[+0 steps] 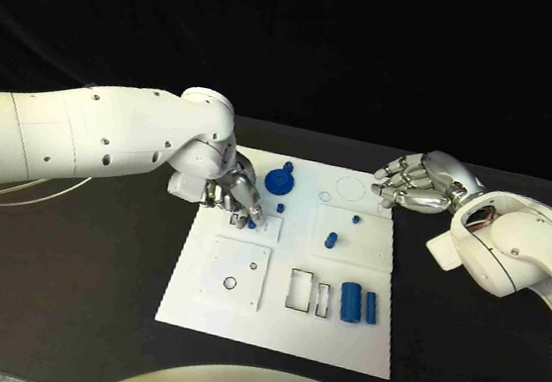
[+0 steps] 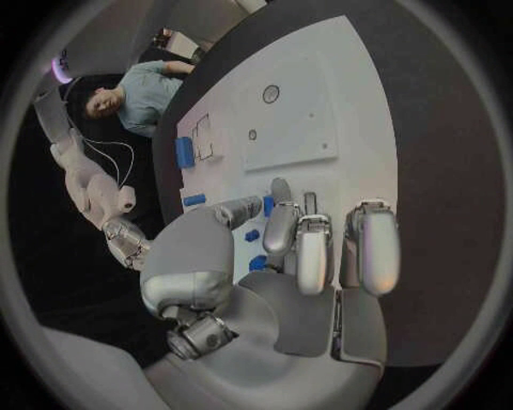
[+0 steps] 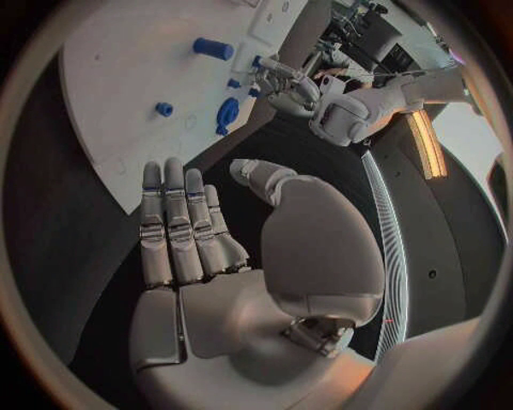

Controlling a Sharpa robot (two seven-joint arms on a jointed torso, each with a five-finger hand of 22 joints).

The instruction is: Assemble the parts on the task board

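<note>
The white task board (image 1: 197, 313) lies mid-table. My left hand (image 1: 235, 196) reaches down over the board's upper left part. Its thumb and a finger are closed above a small blue part (image 2: 268, 205), which also shows under the fingertips in the head view (image 1: 251, 225). A large blue round knob (image 1: 280, 182) stands just beyond that hand. My right hand (image 1: 415, 181) hovers by the board's far right corner and holds nothing. In the right wrist view its fingers (image 3: 176, 222) lie straight side by side, with the thumb apart. Two blue cylinders (image 1: 359, 305) lie at the board's near right.
Small blue parts (image 1: 332, 240) are scattered over the board's middle. Two rectangular slots (image 1: 300, 291) sit left of the cylinders. A square plate with a round hole (image 1: 229, 283) lies at the near left. Black table (image 1: 41, 290) surrounds the board.
</note>
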